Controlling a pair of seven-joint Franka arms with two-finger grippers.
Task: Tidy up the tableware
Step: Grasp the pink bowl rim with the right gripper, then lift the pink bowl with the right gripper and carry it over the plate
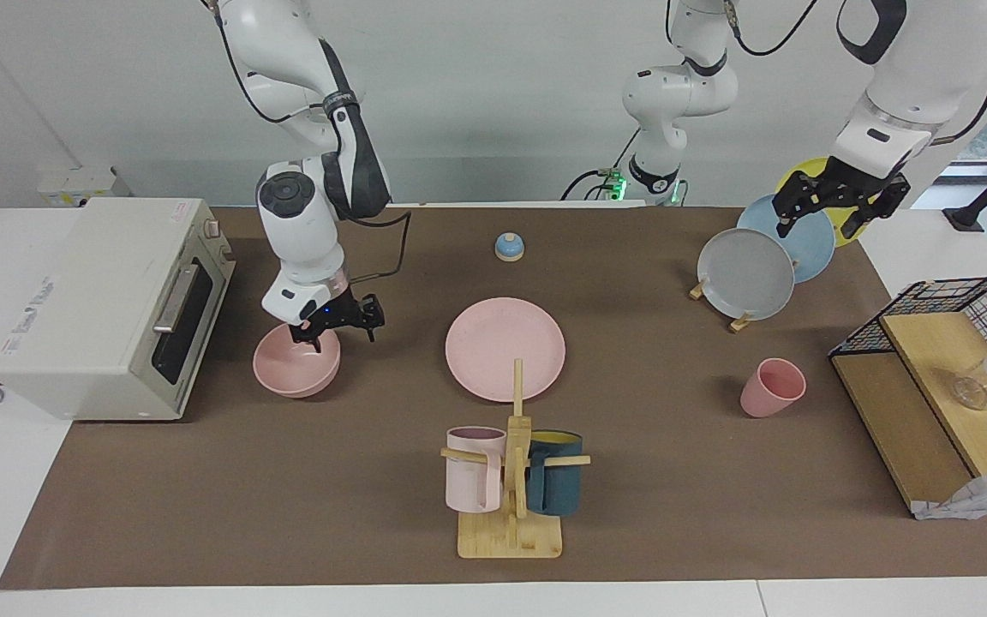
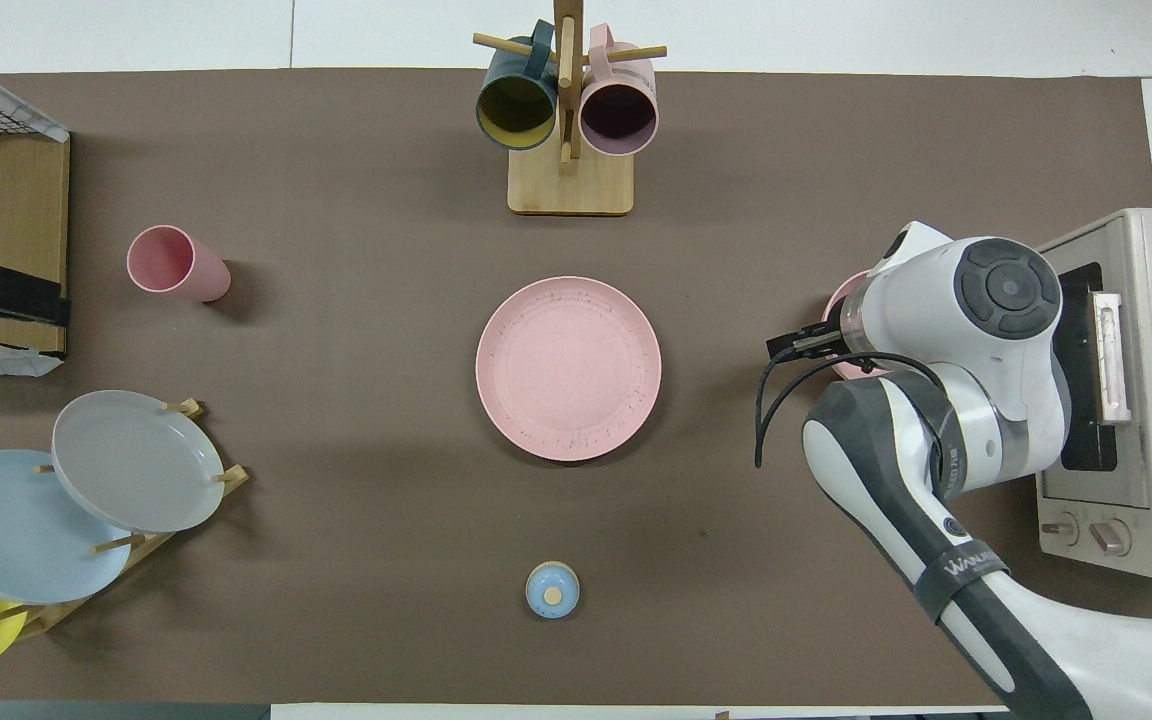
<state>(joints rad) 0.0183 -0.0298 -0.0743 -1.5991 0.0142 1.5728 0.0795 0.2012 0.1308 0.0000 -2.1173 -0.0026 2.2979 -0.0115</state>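
Facing view shows the right tool (image 1: 332, 330) down at the pink bowl (image 1: 296, 364), centre-left of frame, just beside the toaster oven (image 1: 108, 304). Its fingers straddle the bowl's upper rim, one inside, one outside, set for a rim pinch; they haven't clamped yet. Overhead view doesn't help: the arm covers nearly all of the bowl, only a sliver shows at mid-right.

Pink plate (image 1: 505, 348) lies flat mid-frame on the brown surface (image 1: 288, 514), prob. the base for stacking, so the bowl likely goes onto it. Pink cup (image 1: 772, 387) stands upright at centre-right, well apart from plate and bowl; a separate pickup later.

Left tool (image 1: 836, 206) waits in the air at upper right, fingers spread with nothing between them, over the rack plates (image 1: 750, 272), clear of the working arm.

Mug tree (image 1: 513, 480) sits low-centre, just below the plate; worth minding on any transfer.
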